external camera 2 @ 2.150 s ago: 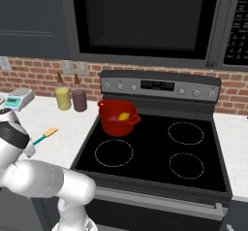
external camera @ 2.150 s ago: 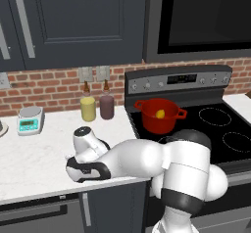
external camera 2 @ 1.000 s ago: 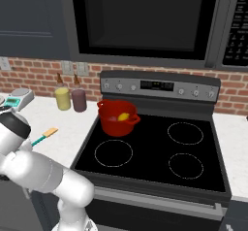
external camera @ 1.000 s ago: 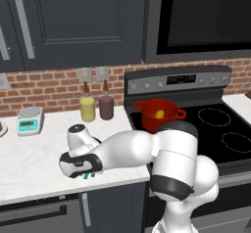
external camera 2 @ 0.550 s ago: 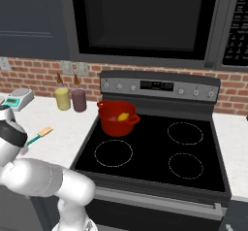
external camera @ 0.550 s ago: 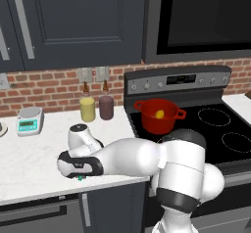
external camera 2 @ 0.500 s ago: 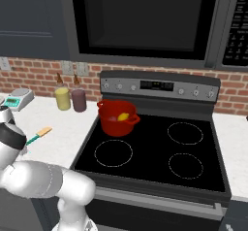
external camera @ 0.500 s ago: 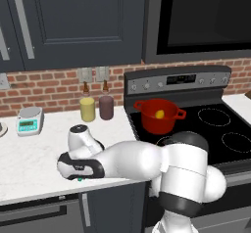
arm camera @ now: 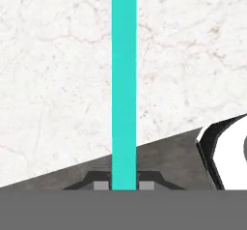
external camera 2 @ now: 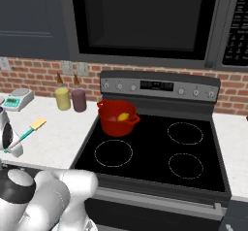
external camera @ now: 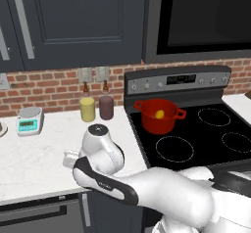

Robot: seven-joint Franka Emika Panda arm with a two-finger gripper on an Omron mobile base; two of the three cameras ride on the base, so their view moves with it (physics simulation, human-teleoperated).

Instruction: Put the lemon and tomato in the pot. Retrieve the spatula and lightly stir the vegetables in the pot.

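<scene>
The gripper (arm camera: 124, 185) is clamped on the spatula (arm camera: 124, 79), whose teal handle runs straight out from between the fingertips over the white counter (arm camera: 48, 55); the pot (external camera 2: 116, 118), with the lemon (external camera 2: 123, 116) inside, sits on the stove well to the arm's right

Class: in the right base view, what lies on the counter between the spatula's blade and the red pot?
Nothing: between the spatula and the pot there is bare white counter, then the black stove top's edge. The two bottles stand further back.
</scene>
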